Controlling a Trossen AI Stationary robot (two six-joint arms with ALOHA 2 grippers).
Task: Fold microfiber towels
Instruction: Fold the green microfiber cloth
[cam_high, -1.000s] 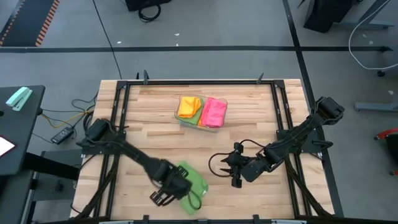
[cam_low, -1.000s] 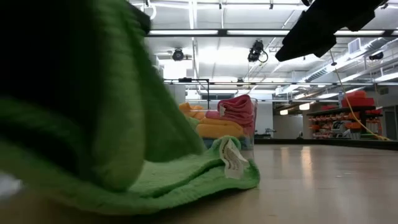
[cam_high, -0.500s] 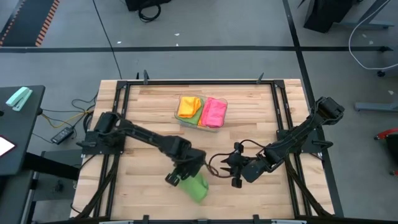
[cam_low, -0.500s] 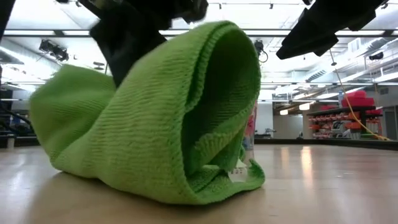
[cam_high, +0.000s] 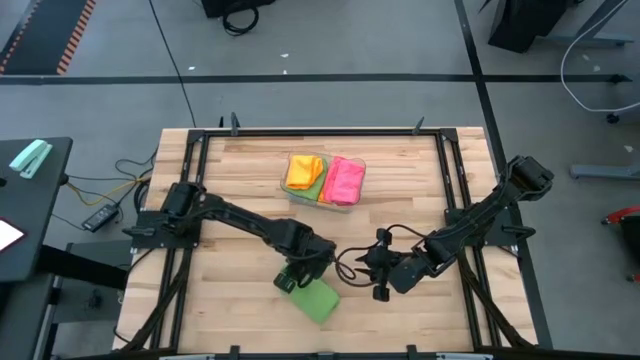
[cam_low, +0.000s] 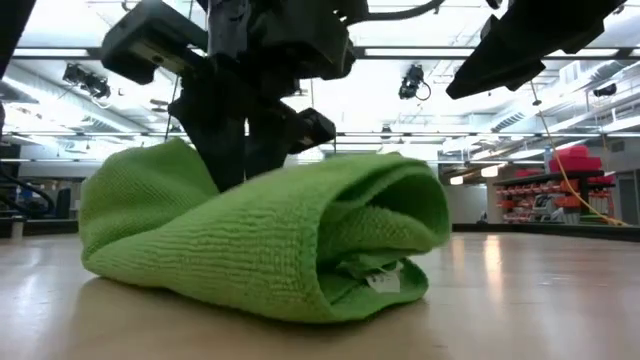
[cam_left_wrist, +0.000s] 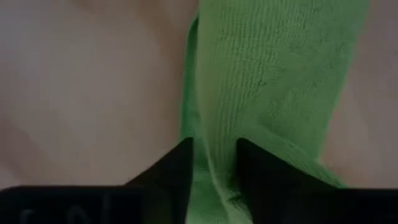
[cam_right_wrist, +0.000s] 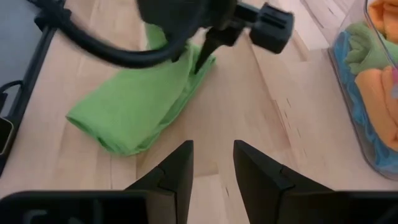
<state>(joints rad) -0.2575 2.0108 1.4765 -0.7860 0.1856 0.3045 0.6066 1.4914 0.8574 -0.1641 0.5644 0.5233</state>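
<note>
Wooden table (cam_high: 240, 165), folded green towel (cam_high: 318, 298), clear tray (cam_high: 322, 180), concrete floor (cam_high: 100, 100)

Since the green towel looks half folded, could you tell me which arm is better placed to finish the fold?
Probably the left: the left gripper sits at the green towel with an edge between its fingers. The right gripper hangs open beside it, holding nothing.

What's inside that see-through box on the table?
The clear plastic tray holds soft folded cloths: an orange one, a pink one, with green peeking between. The right wrist view shows blue underneath too. Anything beneath them is hidden.
</note>
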